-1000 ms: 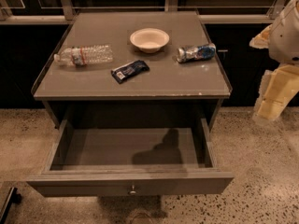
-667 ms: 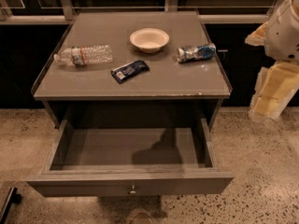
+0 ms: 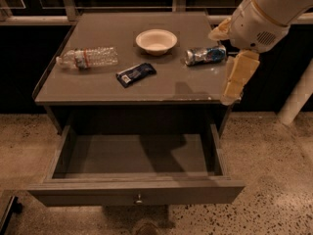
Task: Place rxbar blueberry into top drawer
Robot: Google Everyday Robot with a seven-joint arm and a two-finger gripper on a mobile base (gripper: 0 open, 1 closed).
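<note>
The rxbar blueberry (image 3: 136, 74), a flat dark blue wrapper with white patches, lies on the table top near its front middle. The top drawer (image 3: 137, 192) is pulled out below the table, its grey inside bare, with a small round knob (image 3: 139, 198) on its front panel. My gripper (image 3: 221, 66) hangs over the table's right edge, right of the bar and beside the can, well above the drawer. It is open and holds nothing.
A clear water bottle (image 3: 88, 58) lies at the table's left. A white bowl (image 3: 156, 41) stands at the back middle. A silver-and-blue can (image 3: 205, 55) lies on its side at the right. The table (image 3: 98, 89) has low raised side rims. Speckled floor surrounds it.
My arm and gripper have moved left, from beyond the table's right side to over its right edge near the can. The objects and the drawer have not moved.
</note>
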